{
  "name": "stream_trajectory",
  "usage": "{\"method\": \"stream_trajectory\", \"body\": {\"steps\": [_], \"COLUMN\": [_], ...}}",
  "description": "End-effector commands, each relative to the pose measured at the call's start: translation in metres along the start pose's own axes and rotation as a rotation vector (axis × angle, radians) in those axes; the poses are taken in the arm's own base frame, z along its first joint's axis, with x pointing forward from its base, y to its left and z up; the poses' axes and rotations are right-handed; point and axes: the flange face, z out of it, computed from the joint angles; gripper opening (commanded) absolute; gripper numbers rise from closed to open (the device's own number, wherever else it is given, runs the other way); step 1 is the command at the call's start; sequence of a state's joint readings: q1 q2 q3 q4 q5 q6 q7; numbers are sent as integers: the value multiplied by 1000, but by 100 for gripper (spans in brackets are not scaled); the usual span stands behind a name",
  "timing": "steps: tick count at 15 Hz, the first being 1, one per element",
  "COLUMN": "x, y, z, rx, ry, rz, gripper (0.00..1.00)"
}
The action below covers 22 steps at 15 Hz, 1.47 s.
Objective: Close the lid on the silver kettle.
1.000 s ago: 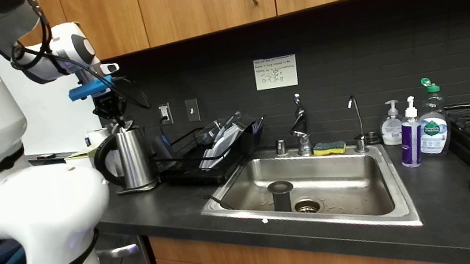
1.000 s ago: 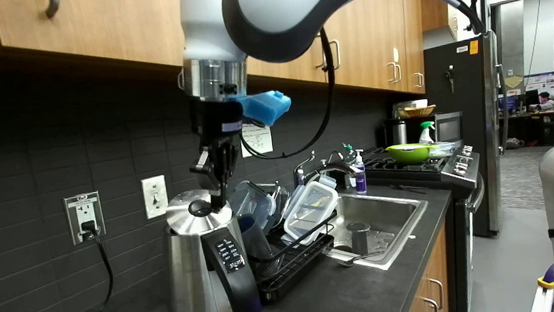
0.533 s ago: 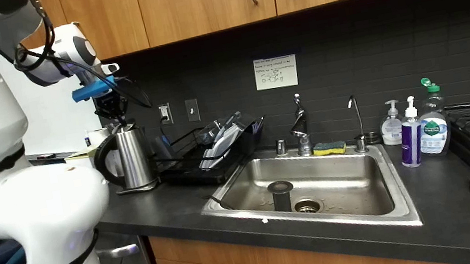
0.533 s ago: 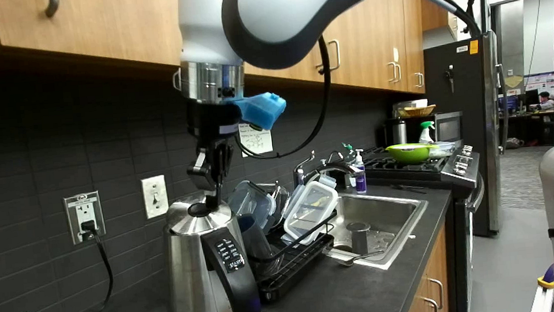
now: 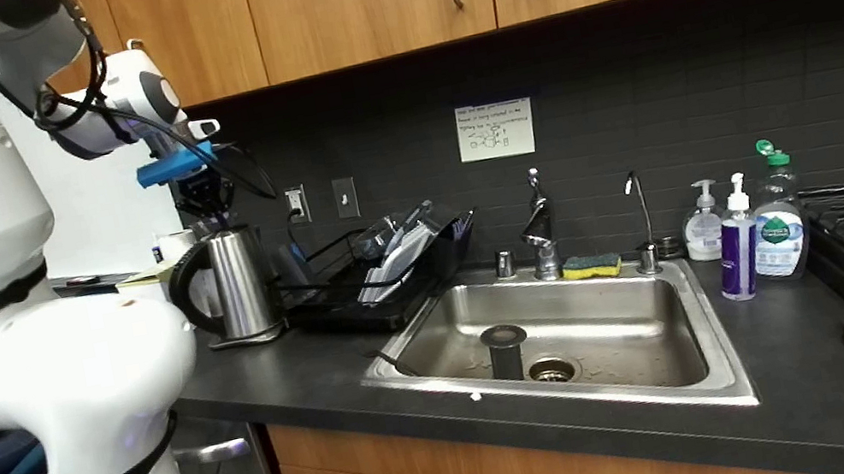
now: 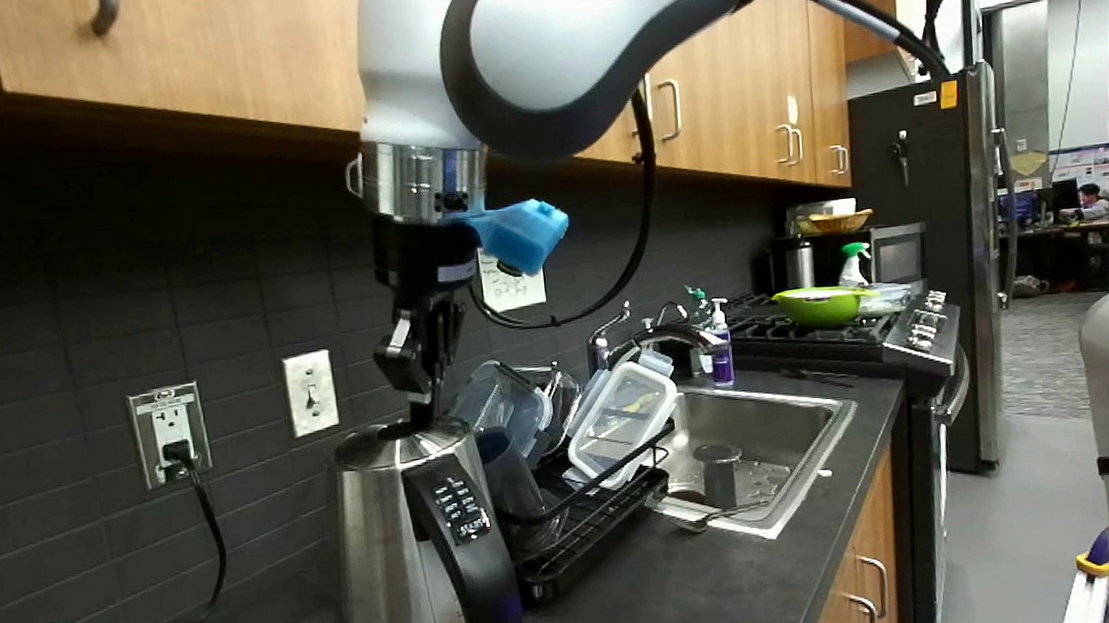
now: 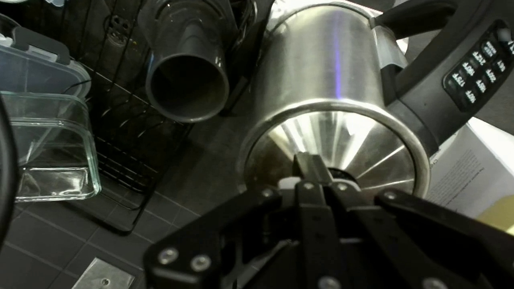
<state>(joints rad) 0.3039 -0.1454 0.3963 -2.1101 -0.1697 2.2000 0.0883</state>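
On counter (image 5: 301,388), beside black dish rack (image 6: 551,587): silver kettle (image 6: 383,567), upright. Gripper (image 6: 421,416) closed, empty, fingertips (image 7: 311,165) at lid (image 7: 353,138), apparently touching. Lid lies within kettle's rim (image 7: 421,162): closing looks done or nearly. Left, probably: final press, then withdrawal; full seating unconfirmed. Counts: one sink (image 5: 714,342), one dish rack, one kettle, three bottles (image 5: 737,251) beside sink, one lid, one sponge (image 5: 592,268).

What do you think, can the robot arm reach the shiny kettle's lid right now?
Probably yes: its gripper points down at the lid of the silver kettle, and nothing shows between them. The dish rack stands to one side, out of the way. I can't tell whether the tips touch.
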Motion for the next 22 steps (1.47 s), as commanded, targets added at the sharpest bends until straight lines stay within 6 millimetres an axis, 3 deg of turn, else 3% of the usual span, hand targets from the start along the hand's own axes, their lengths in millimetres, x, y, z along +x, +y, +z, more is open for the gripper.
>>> {"method": "stream_trajectory", "body": {"steps": [1,15,22], "x": [1,-11,-9], "y": [5,14,20], "z": [10,27,12], "rx": [0,18,13], "ry": [2,-37,-18], "rz": [-13,50,69], "gripper": [0,0,0]}}
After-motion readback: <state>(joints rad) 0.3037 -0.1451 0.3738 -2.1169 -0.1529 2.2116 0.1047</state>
